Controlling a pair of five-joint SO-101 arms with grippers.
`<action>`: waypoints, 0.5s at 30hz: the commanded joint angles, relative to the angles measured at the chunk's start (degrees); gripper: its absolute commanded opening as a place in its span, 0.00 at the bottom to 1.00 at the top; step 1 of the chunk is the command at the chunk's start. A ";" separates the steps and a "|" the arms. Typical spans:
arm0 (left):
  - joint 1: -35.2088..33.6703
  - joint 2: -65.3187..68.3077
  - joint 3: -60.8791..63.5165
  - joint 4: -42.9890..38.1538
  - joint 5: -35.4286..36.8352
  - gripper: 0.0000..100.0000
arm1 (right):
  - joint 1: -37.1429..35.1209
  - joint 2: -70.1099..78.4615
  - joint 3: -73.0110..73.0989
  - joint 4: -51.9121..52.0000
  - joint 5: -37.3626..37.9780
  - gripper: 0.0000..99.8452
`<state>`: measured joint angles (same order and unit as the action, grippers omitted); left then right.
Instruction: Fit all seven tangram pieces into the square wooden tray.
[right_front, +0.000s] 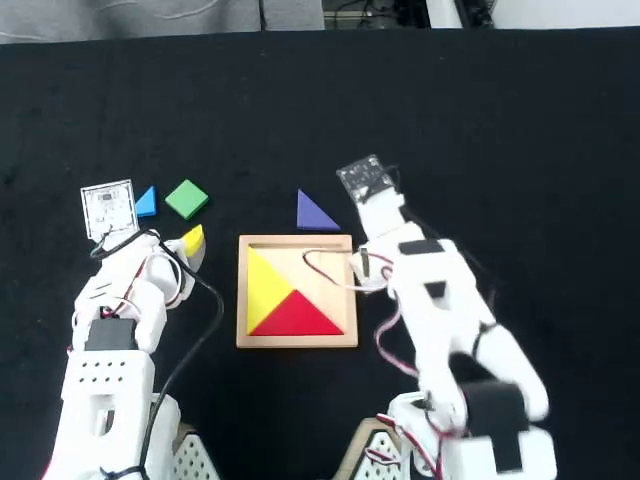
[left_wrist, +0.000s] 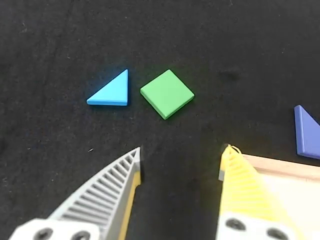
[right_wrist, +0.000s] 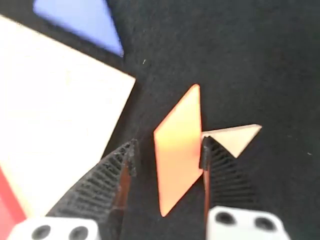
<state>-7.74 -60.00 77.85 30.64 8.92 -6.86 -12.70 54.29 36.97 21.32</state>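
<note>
The left arm (right_front: 110, 340) rises from the lower left of the overhead frame. The left claw (left_wrist: 182, 150) is spread wide, one finger grey, one yellow. The right arm (right_front: 440, 330) rises from the lower right, leaning toward centre. The right claw (right_wrist: 168, 145) is parted.

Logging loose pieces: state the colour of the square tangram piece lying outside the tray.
The square piece is green, clearest in the left wrist view.

No legible txt, nos. or signs for you here. The white board (right_front: 108, 208) atop the left arm (right_front: 118, 310), toward the table's (right_front: 520, 120) left edge, & the grey board (right_front: 364, 178) atop the right arm (right_front: 440, 300) carry tiny dark marks, too small to read. The wooden tray (right_front: 297, 342) at mid-table shows you plain wood.
</note>
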 joint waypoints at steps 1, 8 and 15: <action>-0.40 -1.05 -0.84 -1.14 0.44 0.25 | -0.79 3.38 -6.73 3.69 1.58 0.19; -0.31 -1.05 -0.92 -1.49 0.44 0.25 | -0.79 0.57 -6.29 4.66 1.67 0.15; -0.31 -1.05 -0.92 -1.49 0.44 0.25 | -1.67 -12.88 1.54 4.57 1.67 0.21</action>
<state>-7.74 -60.00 77.85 30.37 8.92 -7.30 -19.91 54.81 41.36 22.55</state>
